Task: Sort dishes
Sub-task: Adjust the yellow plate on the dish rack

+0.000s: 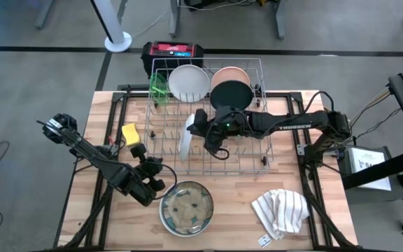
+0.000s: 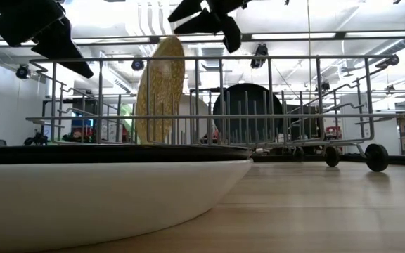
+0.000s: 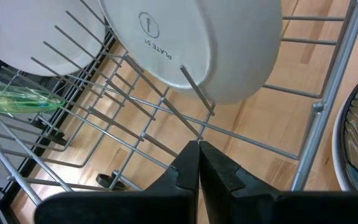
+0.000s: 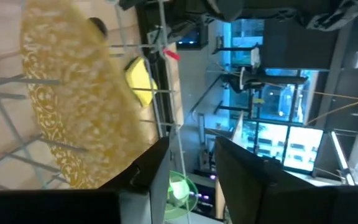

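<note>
Listing what we see on the pale wooden slatted table:

Item one: we record a silver wire dish rack standing at the table's far middle. In its back row we find a lime-green translucent dish at the left end, then a round white plate, a peach plate and, in front of that, a round black plate, all on edge.

Item two: we note a plate with a yellow-gold patterned face and a white underside, standing upright on edge between the tines in the rack's front left part. In the low view its gold face rises above the rack's top wire.

Item three: the right gripper reaches across the rack from the right and sits just beside that plate's upper edge. We see its fingers parted, with the patterned rim beside one finger; we cannot tell whether they touch it.

Item four: the left gripper hangs near the rack's front left corner, its fingers pressed together on nothing.

Item five: a wide bowl with a speckled tan inside and a pale rim lies on the table in front of the rack.

Item six: a small yellow sponge lies left of the rack, and a white striped cloth lies crumpled at the front right.
</note>
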Controlling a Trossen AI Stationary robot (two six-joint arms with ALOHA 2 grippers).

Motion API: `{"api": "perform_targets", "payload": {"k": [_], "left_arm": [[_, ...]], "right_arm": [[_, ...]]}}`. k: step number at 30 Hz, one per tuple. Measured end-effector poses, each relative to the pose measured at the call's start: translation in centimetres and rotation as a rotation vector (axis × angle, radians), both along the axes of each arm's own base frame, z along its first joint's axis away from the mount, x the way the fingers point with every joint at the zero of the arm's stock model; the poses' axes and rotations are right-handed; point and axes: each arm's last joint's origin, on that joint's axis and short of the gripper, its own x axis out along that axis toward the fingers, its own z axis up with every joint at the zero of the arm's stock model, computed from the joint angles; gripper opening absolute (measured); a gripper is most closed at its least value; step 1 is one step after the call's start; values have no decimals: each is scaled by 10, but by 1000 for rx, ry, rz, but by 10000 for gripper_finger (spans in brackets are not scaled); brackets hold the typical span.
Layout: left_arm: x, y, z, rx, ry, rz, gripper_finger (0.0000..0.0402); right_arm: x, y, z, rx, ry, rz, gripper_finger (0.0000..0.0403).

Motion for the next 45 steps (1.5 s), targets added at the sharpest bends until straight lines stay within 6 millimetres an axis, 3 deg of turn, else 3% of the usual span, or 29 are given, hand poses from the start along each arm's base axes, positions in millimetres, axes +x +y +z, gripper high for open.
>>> {"api": "perform_targets", "payload": {"k": [8,12,16,23,26,29,36,41,45], "left_arm": [[0,0,0,-2,-3,0,0],[0,0,-1,-2,-1,0,0],[0,0,-1,-4,0,0,0],[0,0,-1,-5,1,-2,0],[0,0,-1,-5,2,-4,0],[0,0,-1,-5,2,-4,0],[0,-1,-1,-5,2,-5,0],[0,-1,-1,-5,3,-5,0],[0,-1,-1,-5,4,-7,0]], "right_arm": [[7,0,-3,-4,-17,-5,97],[7,-2,3,-47,-63,-91,89],[-3,-3,18,-47,-113,-185,80],[-31,-4,28,182,-38,-330,38],[-40,-4,23,272,41,-393,7],[-42,-4,16,358,85,-440,3],[-24,-3,-16,420,179,-474,0],[-11,-4,-28,410,165,-465,0],[-5,-4,-26,394,119,-441,0]]}}
